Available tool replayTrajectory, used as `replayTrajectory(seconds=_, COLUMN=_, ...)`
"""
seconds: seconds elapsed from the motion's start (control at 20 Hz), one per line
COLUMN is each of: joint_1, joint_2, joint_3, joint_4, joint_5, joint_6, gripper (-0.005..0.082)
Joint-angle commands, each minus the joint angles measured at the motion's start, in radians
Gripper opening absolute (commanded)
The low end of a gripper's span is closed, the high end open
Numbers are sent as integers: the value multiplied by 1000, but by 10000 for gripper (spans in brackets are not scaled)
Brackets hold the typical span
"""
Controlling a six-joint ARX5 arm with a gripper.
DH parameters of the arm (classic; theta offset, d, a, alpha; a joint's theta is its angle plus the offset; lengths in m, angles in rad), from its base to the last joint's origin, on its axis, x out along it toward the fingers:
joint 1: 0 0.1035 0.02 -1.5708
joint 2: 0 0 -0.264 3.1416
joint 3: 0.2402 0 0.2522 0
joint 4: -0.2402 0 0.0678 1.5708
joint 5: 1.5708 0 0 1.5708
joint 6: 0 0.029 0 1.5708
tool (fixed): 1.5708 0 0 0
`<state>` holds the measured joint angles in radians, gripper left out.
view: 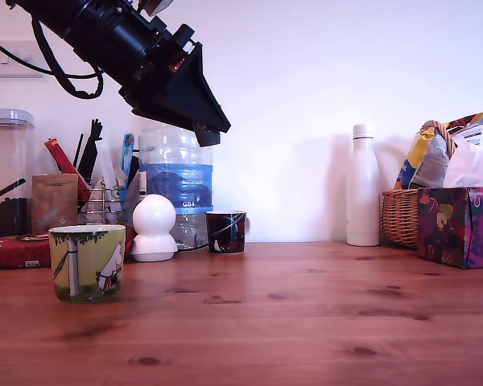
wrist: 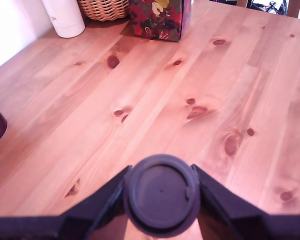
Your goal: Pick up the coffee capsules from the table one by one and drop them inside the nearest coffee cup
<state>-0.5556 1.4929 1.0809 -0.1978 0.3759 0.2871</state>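
The only readable text is "GB4", printed in pale letters on the blue label of a large clear water bottle point(view: 175, 183) standing at the back of the surface in the exterior view. Small dark marks sit near the base of a white bottle point(wrist: 63, 17) in the wrist view, too small to read. Packets in a wicker basket point(view: 400, 215) carry colourful print, none of it legible.

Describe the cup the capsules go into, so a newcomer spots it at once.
Start at the big water bottle at the back of the wooden table, then come forward towards the exterior view's left. The coffee cup stands there alone: handleless, yellow-green, with a white cartoon creature, bigger and nearer than the small dark cup.
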Motion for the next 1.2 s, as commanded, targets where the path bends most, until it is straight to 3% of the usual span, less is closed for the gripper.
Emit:
replayTrajectory(seconds=0.0, joint_1=-3, joint_2=13, joint_3=8, joint_4=6, joint_5=10, joint_6=1, gripper=92)
replayTrajectory(seconds=0.55, joint_1=67, joint_2=-24, joint_3=8, joint_4=-125, joint_5=8, joint_6=6, gripper=92)
replayTrajectory(seconds=1.15, joint_1=360, joint_2=-106, joint_3=-5, joint_4=-216, joint_5=66, joint_6=23, gripper=92)
